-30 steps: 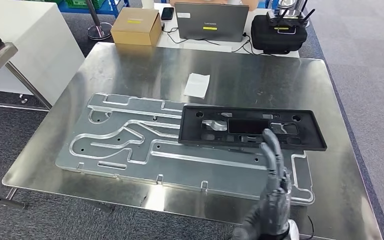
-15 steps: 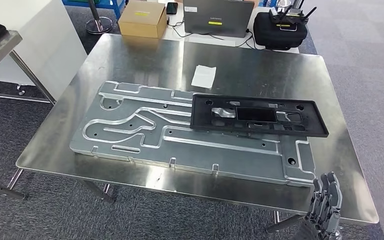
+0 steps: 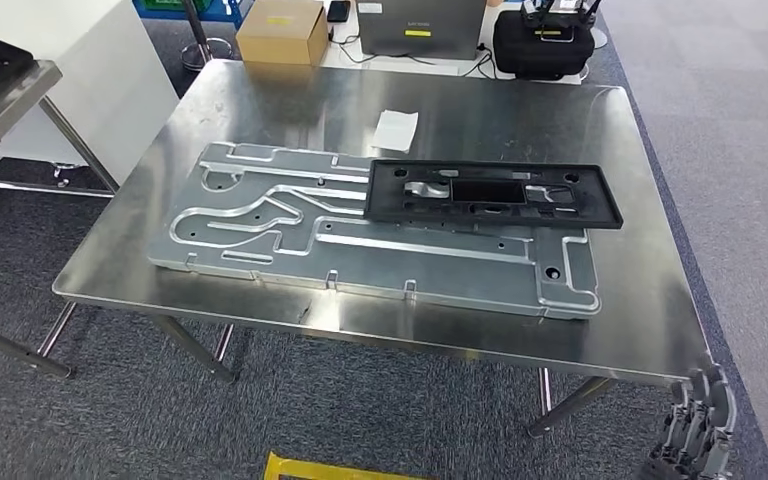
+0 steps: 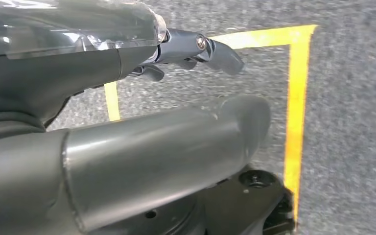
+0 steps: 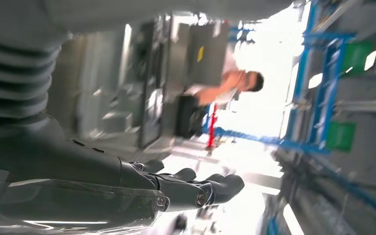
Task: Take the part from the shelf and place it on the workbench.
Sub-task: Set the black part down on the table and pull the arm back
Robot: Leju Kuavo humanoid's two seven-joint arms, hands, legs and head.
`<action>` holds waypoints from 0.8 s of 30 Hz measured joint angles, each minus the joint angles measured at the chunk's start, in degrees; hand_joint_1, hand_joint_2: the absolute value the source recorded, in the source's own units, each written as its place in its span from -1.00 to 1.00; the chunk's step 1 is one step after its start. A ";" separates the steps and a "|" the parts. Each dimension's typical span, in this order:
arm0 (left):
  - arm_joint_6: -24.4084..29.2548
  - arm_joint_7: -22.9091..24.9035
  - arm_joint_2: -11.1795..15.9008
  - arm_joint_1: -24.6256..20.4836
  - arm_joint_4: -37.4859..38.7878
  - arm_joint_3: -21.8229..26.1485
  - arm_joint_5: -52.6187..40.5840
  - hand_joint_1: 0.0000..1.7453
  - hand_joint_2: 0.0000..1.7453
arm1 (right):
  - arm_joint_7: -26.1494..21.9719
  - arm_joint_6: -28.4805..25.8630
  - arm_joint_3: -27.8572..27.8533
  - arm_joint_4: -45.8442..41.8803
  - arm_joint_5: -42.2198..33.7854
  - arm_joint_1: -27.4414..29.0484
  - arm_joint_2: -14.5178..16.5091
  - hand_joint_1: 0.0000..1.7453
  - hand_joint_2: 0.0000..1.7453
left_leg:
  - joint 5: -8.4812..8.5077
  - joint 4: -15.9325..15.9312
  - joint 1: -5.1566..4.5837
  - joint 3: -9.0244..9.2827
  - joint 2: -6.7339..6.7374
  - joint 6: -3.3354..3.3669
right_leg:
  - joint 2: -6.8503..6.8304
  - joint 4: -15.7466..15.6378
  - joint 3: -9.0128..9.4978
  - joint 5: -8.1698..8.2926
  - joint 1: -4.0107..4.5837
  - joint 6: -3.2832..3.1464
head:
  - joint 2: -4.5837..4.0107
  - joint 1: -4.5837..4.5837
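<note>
Right hand (image 3: 698,425) lower, fingers (image 5: 196,188) empty.

Right hand (image 3: 698,425) low, fingers extended, apart, empty. Left hand (image 4: 196,49) hanging, fingers loosely extended, empty.

The steel workbench (image 3: 260,120) carries a large machined aluminium plate (image 3: 290,235) (the black part (image 3: 600,205) lies on its far right) and a white paper slip (image 3: 396,129)

No wording reads clearly here. The laptop (image 3: 421,27) lid carries a yellow sticker, its print too small. Same with the yellow label on the cardboard box (image 3: 282,31).
</note>
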 joint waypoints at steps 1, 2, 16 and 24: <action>0.03 -0.01 0.00 -0.03 -0.01 0.17 -0.01 -1.00 -1.00 | 0.01 0.16 -1.16 0.17 -0.06 0.17 0.73 -1.00 -1.00 | 1.73 -2.22 0.00 2.42 -0.01 0.06 | 0.00 0.54 -1.16 0.49 0.00 0.14 | 0.00 -0.01; 0.07 -0.01 0.00 -0.12 -0.01 0.29 -0.02 -1.00 -1.00 | 0.03 0.21 -2.14 0.33 -0.07 0.30 1.38 -1.00 -1.00 | 2.29 -5.89 -0.01 5.40 -0.04 0.20 | 0.01 1.13 -2.14 0.93 0.00 0.33 | 0.00 -0.03; 2.78 -0.48 -0.31 -0.39 -0.05 0.71 -1.26 -1.00 -1.00 | 2.47 10.95 -9.44 5.21 3.78 1.29 4.10 -1.00 -1.00 | 7.37 -16.05 -0.43 3.09 0.55 3.26 | 0.60 14.90 -2.55 -5.67 -0.46 3.13 | 0.00 0.41; 3.96 -1.77 0.59 -0.33 -0.08 0.95 -1.74 -1.00 -1.00 | 4.16 17.01 -16.04 16.90 8.14 -1.67 4.40 -1.00 -1.00 | 9.18 -14.87 -0.18 -0.13 0.29 0.76 | 0.41 -2.54 7.81 -4.61 0.12 0.34 | 0.00 0.43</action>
